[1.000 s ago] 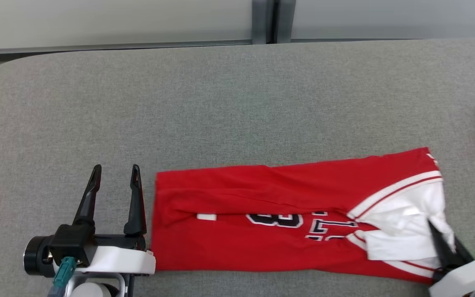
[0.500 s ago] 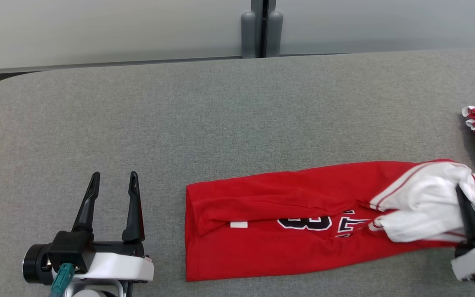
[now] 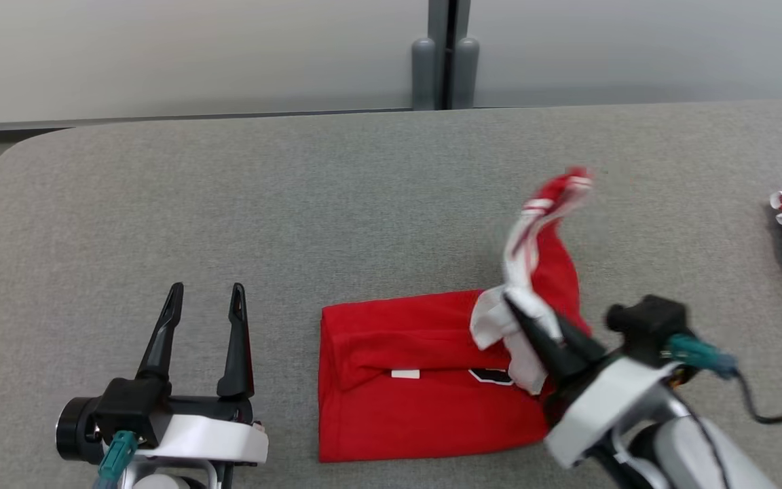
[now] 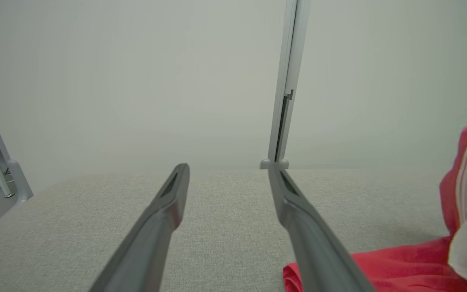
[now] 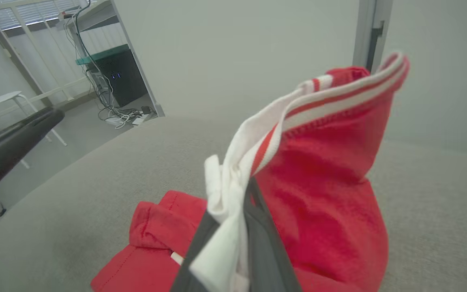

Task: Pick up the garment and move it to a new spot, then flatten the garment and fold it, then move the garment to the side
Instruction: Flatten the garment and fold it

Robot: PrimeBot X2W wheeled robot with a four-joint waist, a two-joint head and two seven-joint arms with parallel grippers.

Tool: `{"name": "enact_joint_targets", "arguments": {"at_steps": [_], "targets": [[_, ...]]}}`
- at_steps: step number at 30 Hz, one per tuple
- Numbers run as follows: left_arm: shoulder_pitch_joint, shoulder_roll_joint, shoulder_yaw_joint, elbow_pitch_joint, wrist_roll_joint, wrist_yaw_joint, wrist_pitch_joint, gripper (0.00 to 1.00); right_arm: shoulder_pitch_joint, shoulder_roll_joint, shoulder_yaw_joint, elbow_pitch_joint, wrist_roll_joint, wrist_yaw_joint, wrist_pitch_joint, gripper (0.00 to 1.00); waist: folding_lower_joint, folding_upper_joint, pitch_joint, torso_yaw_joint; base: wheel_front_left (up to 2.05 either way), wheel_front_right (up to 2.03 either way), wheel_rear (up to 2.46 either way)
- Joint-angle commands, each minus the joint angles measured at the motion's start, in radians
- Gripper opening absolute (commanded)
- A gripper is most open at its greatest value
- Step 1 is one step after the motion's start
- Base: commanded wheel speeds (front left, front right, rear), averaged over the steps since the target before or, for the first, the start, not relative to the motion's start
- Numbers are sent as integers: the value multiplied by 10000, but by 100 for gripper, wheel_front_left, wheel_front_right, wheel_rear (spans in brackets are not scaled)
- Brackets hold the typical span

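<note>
Two claws frame the red shirt (image 3: 418,407) on the grey table (image 3: 296,204). The right claw (image 3: 523,316) is clenched on the shirt's white-trimmed end and holds that end raised, so the striped edge stands up and beyond its fingertips. The rest of the shirt lies flat below that claw and to its left, with the long axis running from claw to claw.

The left claw (image 3: 206,293) rests with its fingers spread and empty, near the shirt's short free edge on its right but not touching it. As I judge it, the fold turns on carrying the raised end leftward over the flat half, and the right claw is placed for that.

Little can be read. A dark printed figure (image 3: 489,375) is mostly covered, and a small white tag (image 3: 405,373) shows no legible writing.
</note>
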Motion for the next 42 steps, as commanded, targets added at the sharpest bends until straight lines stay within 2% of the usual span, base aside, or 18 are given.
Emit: {"name": "enact_joint_targets", "arguments": {"at_steps": [1,3,5,12,13,14,19,24,31,37,38,39,42], "targets": [[-172,17,8,3,-3,-52,-41,100,-125,137,198,129,45,1,136,0,0,-1,30,132,0,0,0],[-199,-19,-10,6,-39,-59,-41,100,-255,414,658,510,25,-1,482,0,0,-1,79,265,0,0,0],[-262,-73,-17,8,-67,-93,-41,100,-418,985,1106,1133,97,1,673,0,0,-1,156,436,0,0,0],[-374,-178,-58,73,-62,-116,-41,100,-746,2010,1578,2630,335,1,466,0,0,-1,362,651,0,0,0],[-369,-185,-52,88,-64,-118,-41,100,-857,2082,1681,2718,333,1,365,37,0,-1,395,658,0,0,0],[-384,-190,-35,94,-55,-119,-41,100,-920,2140,1802,2767,431,1,223,100,0,-1,427,658,0,0,0],[-467,-214,53,132,15,-131,-41,100,-1261,2175,2423,2267,734,1,-820,100,0,-1,539,596,0,0,0],[-543,-227,137,202,133,-163,-41,100,-1532,1882,2169,1390,906,1,-2090,100,0,-1,558,476,0,0,0],[-439,-175,288,232,322,-130,-41,100,-1012,1020,-20,631,501,1,-2834,100,0,-1,488,233,0,0,0],[-133,-76,387,289,456,-132,-41,100,104,342,-2172,436,-84,1,-2676,100,0,-1,328,20,0,0,0],[-133,-76,387,289,456,-132,-41,100,104,342,-2172,436,-84,1,-2676,100,0,-1,328,20,0,0,0],[-47,-11,392,343,487,-140,-41,100,536,185,-2758,384,-282,1,-2579,100,0,-1,240,-64,0,0,0],[95,65,389,408,524,-153,-41,100,1002,74,-3177,308,-447,1,-2469,100,0,-1,114,-145,0,0,0]]}}
